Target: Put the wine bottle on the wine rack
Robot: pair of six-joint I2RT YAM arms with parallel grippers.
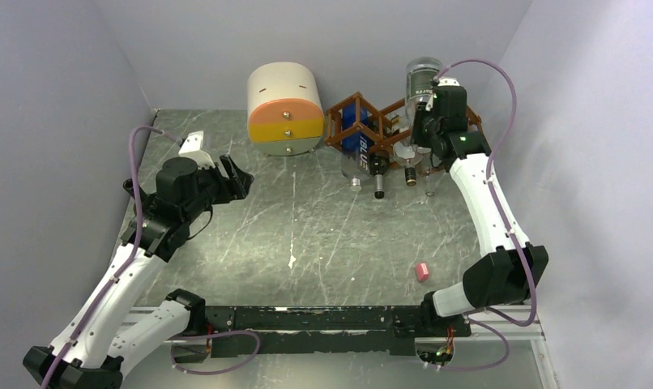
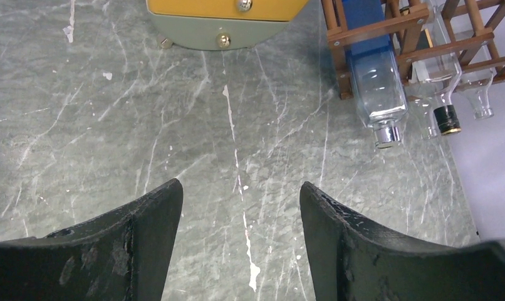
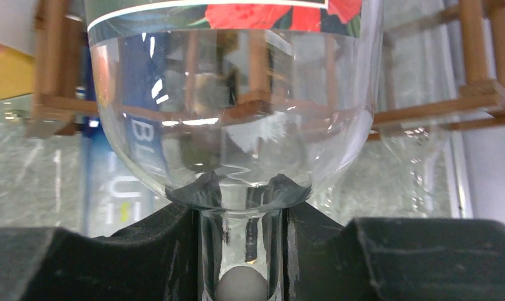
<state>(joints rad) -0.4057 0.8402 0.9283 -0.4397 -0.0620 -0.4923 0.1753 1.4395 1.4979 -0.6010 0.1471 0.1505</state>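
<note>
**Listener:** Where is the wine bottle, and what has hold of it?

**Operator:** On the overhead camera I see my right gripper [image 1: 426, 130] at the far right of the grey marbled stone table [image 1: 307, 235]. It is clamped on the neck of a clear glass wine bottle [image 1: 423, 77] with a red-flowered label. The round body points up and away from the gripper, raised over the right part of the reddish-brown wooden lattice wine rack [image 1: 337, 121]. I cannot tell whether glass touches wood. On the right wrist camera, two black fingers [image 3: 143, 257] press the neck from both sides. The wide shoulder sits just above them, and the rack's bars show through the glass.

**Listener:** And your other arm?

**Operator:** My left gripper [image 1: 234, 174] hangs over the left of the table, well apart from the rack. Its jaws are spread apart, and its wrist camera shows bare tabletop between its fingers [image 2: 143, 244].

**Listener:** What else is there?

**Operator:** Other bottles lie in the rack's lower cells, necks pointing toward me. A square clear blue-labelled bottle [image 1: 357, 142] with a silver cap lies at the left, and a dark-capped bottle [image 1: 379, 174] lies beside it. A rounded cream-and-orange drawer cabinet [image 1: 284, 105] stands just left of the rack. A small pink block [image 1: 422, 271] lies on the table near the right arm's base.
</note>
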